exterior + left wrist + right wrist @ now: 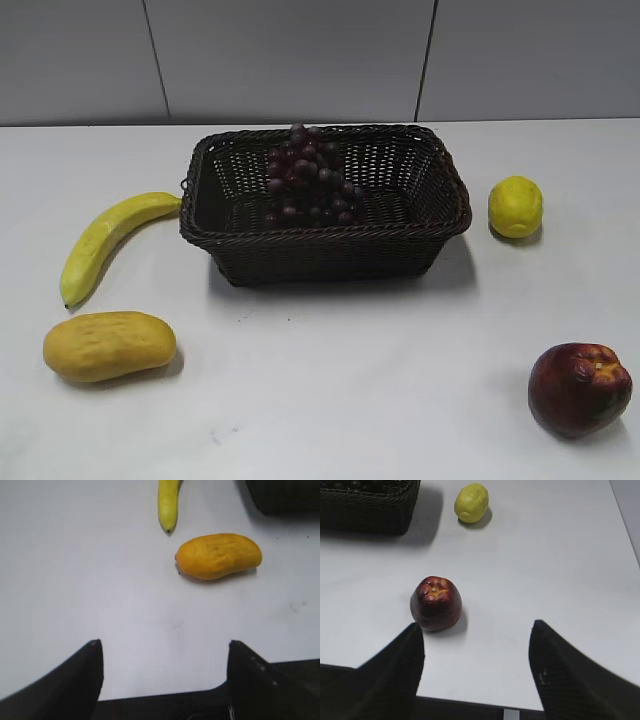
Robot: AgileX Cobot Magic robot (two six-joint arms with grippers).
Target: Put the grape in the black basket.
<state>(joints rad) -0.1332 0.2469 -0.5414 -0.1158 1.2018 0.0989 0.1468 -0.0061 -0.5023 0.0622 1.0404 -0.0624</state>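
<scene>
The grape (pixel 308 175) lies inside the black basket (pixel 440 210), leaning against its back wall, and the basket sits toward the far edge of the white table (pixel 360 380). A banana (pixel 105 240) and a mango (pixel 108 345) lie along the left edge; a lemon (pixel 515 206) and a dark red apple-like fruit (pixel 579 388) sit near the right edge. The left gripper (pixel 165 652) hangs above bare table with its jaws spread wide and nothing between them; the right gripper (pixel 476 637) is likewise wide apart, just beside the red fruit.
</scene>
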